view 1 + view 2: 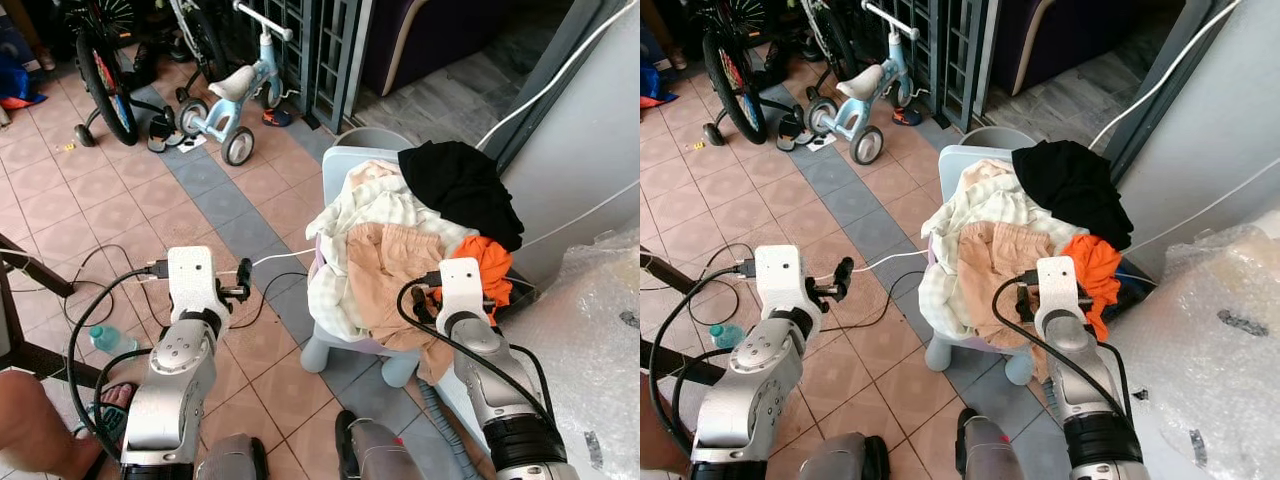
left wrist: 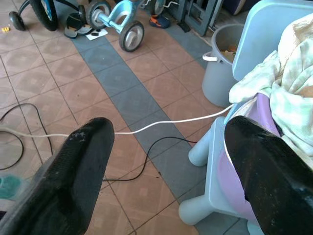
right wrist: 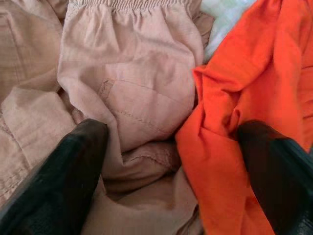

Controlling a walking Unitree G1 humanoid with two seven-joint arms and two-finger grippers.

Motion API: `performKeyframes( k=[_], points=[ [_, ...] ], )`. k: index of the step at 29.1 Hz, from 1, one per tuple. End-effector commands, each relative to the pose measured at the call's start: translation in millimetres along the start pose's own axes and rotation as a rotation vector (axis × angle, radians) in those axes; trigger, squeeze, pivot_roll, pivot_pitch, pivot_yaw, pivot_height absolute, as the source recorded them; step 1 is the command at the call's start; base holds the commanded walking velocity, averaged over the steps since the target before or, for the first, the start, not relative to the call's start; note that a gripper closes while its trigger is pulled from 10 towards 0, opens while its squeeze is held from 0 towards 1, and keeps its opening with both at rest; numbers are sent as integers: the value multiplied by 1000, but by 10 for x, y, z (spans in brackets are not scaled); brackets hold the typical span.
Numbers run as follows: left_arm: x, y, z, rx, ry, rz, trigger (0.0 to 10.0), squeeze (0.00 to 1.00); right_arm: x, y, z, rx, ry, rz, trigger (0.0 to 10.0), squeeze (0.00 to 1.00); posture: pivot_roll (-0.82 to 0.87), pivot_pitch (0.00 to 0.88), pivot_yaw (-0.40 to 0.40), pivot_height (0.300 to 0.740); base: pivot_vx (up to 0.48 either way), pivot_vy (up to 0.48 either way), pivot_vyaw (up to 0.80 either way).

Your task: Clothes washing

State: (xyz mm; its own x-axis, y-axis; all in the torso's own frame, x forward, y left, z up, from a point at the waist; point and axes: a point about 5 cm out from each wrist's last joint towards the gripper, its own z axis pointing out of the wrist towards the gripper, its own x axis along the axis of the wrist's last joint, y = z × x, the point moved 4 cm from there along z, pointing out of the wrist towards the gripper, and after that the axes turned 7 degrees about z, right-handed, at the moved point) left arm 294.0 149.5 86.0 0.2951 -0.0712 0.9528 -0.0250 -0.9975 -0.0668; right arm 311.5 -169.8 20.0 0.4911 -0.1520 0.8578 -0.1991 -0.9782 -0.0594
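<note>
I am looking down from the head camera at a small pale-blue chair (image 1: 338,165) at about one o'clock, heaped with laundry: a black garment (image 1: 465,190) on top at the far side, a cream checked cloth (image 1: 352,225) spilling over the near-left edge, tan shorts (image 1: 385,270) in the middle and an orange garment (image 1: 492,262) just beside them. My right gripper (image 3: 171,161) is hanging over the pile, and the head views are hiding one of its fingers behind the white wrist housing; the right wrist view is showing what they cannot, both black fingers (image 3: 58,176) spread wide, one over the tan shorts, the other over the orange cloth, gripping nothing. My left gripper (image 2: 166,161) is hovering over the tiled floor (image 1: 90,200) at nine o'clock from the chair, fingers wide apart and empty. Its wrist view is revealing a grey bucket (image 2: 220,73) behind the chair and a white cable (image 2: 161,125) crossing the tiles. A child's tricycle (image 1: 232,100) is standing at eleven o'clock.
</note>
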Motion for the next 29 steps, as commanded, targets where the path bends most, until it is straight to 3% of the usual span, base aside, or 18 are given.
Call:
performKeyframes(
  k=[1,5,7,10,11,13,14,16,17,18,21,23,24,25,26,28,29],
  points=[
    [-7,-24,-22,1,-5,-6,10000,0,-79,56,-22,-25,-27,29,10000,0,46,165,-22,740,0,0,0],
    [-67,35,-25,-16,-25,-13,10000,0,25,-176,-43,46,23,207,10000,0,33,161,-11,740,0,0,0],
    [-15,87,-3,-40,-10,-3,10000,0,55,-330,-55,99,-15,302,10000,0,37,157,-11,740,0,0,0],
    [4,79,11,-39,-8,-7,10000,0,56,-395,-65,123,-32,335,10000,0,38,157,-10,740,0,0,0],
    [8,58,24,-34,-11,-13,10000,0,93,-464,-72,156,-25,411,10000,0,39,155,-7,740,0,0,0],
    [8,58,24,-34,-11,-13,10000,0,93,-464,-72,156,-25,411,10000,0,39,155,-7,740,0,0,0],
    [6,43,30,-30,-15,-18,10000,0,124,-502,-77,174,-16,466,10000,0,39,155,-7,740,0,0,0],
    [6,43,30,-30,-15,-18,10000,0,124,-502,-77,174,-16,466,10000,0,39,155,-7,740,0,0,0],
    [-12,45,34,-29,-23,-24,10000,0,95,-618,-87,248,-7,528,10000,0,28,153,7,740,0,0,0],
    [-5,73,40,-37,-21,-22,10000,0,211,-671,-110,330,53,561,10000,0,29,153,7,740,0,0,0],
    [23,102,49,-42,-12,-20,10000,0,411,-687,-159,407,166,410,10000,0,22,153,2,740,0,0,0],
    [23,102,49,-42,-12,-20,10000,0,411,-687,-159,407,166,410,10000,0,22,153,2,740,0,0,0],
    [22,94,50,-39,-12,-22,10000,0,543,-705,-219,451,222,318,10000,0,27,152,-6,740,0,0,0],
    [22,94,50,-39,-12,-22,10000,0,543,-705,-219,451,222,318,10000,0,27,152,-6,740,0,0,0],
    [7,79,40,-35,-17,-28,10000,0,622,-765,-313,529,246,210,10000,0,25,153,-11,740,0,0,0],
    [-33,66,15,-32,-27,-28,10000,0,509,-845,-456,655,200,-75,10000,0,26,151,-19,740,0,0,0],
    [-33,66,15,-32,-27,-28,10000,0,509,-845,-456,655,200,-75,10000,0,26,151,-19,740,0,0,0]
  ],
)
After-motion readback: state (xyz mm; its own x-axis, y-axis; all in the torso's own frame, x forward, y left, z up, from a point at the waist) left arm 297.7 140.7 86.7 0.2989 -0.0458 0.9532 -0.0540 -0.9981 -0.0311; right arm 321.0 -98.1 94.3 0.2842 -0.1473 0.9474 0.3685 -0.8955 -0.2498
